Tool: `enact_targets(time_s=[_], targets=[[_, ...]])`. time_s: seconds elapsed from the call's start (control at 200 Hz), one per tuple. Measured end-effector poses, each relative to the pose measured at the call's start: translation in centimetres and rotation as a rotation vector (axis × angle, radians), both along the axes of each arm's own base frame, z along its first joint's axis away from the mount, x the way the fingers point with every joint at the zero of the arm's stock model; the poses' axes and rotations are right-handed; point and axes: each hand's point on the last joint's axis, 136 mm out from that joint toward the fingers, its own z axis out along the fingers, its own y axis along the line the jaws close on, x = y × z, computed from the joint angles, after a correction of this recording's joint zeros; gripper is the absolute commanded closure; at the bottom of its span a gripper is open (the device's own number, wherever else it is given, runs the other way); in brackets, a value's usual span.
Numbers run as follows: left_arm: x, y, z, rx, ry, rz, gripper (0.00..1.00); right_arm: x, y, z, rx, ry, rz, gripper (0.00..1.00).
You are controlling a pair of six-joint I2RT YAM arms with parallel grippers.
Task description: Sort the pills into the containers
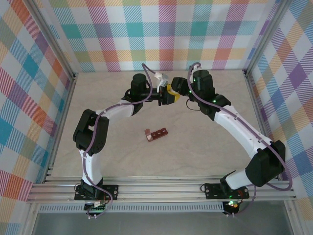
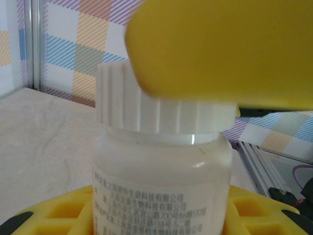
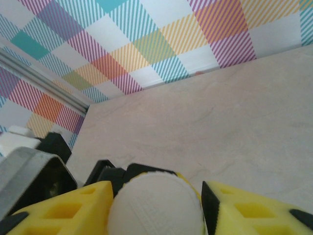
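Beige stone-look surface [image 1: 122, 156], with both arms meeting above its far middle. The left claw [image 2: 156, 213] clenches the white bottle [image 2: 161, 166] by its body, probably steadying it for uncapping. The right claw [image 3: 156, 196] straddles the ribbed cap [image 2: 166, 115]; whether it grips, I cannot tell. The compartment strip lies mid-surface.

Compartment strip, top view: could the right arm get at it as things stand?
Probably yes, once freed. The strip lies on open table, nothing over it, but the right arm is busy: its jaws sit around the cap of the white bottle that the left arm holds.
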Motion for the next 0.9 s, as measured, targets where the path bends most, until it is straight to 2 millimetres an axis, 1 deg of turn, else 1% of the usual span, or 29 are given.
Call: enact_targets(time_s=[0.05,0.13,0.195,0.275,0.475,0.605,0.69,0.785,0.9], targets=[[0.1,0.0,0.3,-0.008,-0.015,0.003,1.0,-0.2,0.3,-0.1,-0.005,0.014,0.019,0.3],[0.1,0.0,0.6,-0.016,-0.03,0.003,1.0,-0.6,0.7,0.2,-0.007,0.024,0.053,0.23],[0.1,0.0,0.8,-0.021,-0.037,0.003,1.0,-0.8,0.7,0.8,-0.009,0.023,0.071,0.19],[0.1,0.0,0.9,-0.025,-0.043,0.004,1.0,-0.9,0.8,1.5,-0.011,0.005,0.099,0.18],[0.1,0.0,1.0,-0.027,-0.045,0.003,1.0,-1.6,0.0,3.2,-0.009,-0.057,0.183,0.18],[0.1,0.0,0.9,-0.026,-0.045,0.003,1.0,-1.1,-1.2,4.1,-0.016,-0.114,0.221,0.21],[0.1,0.0,0.9,-0.026,-0.045,0.003,1.0,-0.8,-2.1,4.0,-0.017,-0.123,0.238,0.23],[0.1,0.0,0.9,-0.027,-0.045,0.003,1.0,-0.6,-2.5,3.8,-0.015,-0.127,0.266,0.24],[0.1,0.0,0.9,-0.026,-0.045,0.003,1.0,-0.6,-1.9,3.2,-0.008,-0.115,0.315,0.24]])
